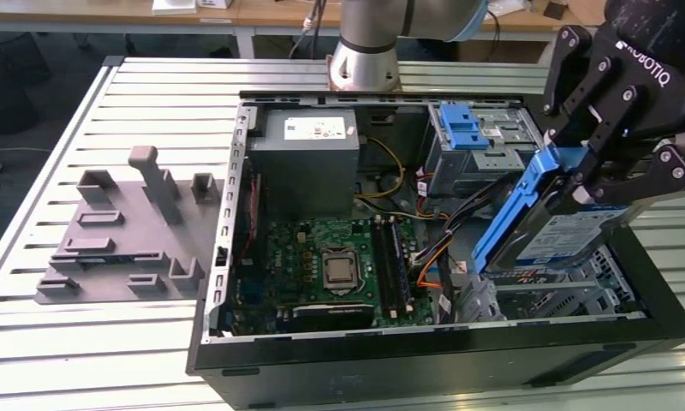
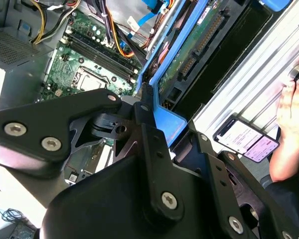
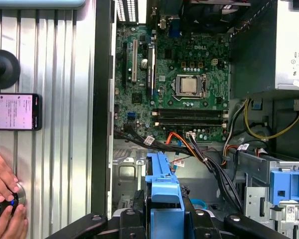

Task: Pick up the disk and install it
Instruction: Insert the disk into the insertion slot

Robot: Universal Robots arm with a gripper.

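Note:
The disk (image 1: 557,233), a silver drive with a blue-and-white label and blue side rails, hangs tilted on edge above the open computer case (image 1: 434,355), at the exterior view's right. My black gripper (image 1: 603,181) is shut on its upper end. The disk's lower end sits just above the metal bay (image 1: 548,295) in the case's near right corner. In the second wrist view the disk's (image 2: 189,57) green circuit-board underside shows, with a blue rail running past my fingers (image 2: 147,112). The first wrist view has the blue rail (image 3: 163,191) held between my jaws over the bay floor.
Inside the case are the green motherboard (image 1: 331,257), a grey power supply box (image 1: 308,154), a silver drive cage with a blue latch (image 1: 474,137) and loose cables (image 1: 428,257). A grey fixture (image 1: 126,231) lies on the slatted table. A phone (image 3: 15,111) and a person's hand (image 3: 5,196) are beside the case.

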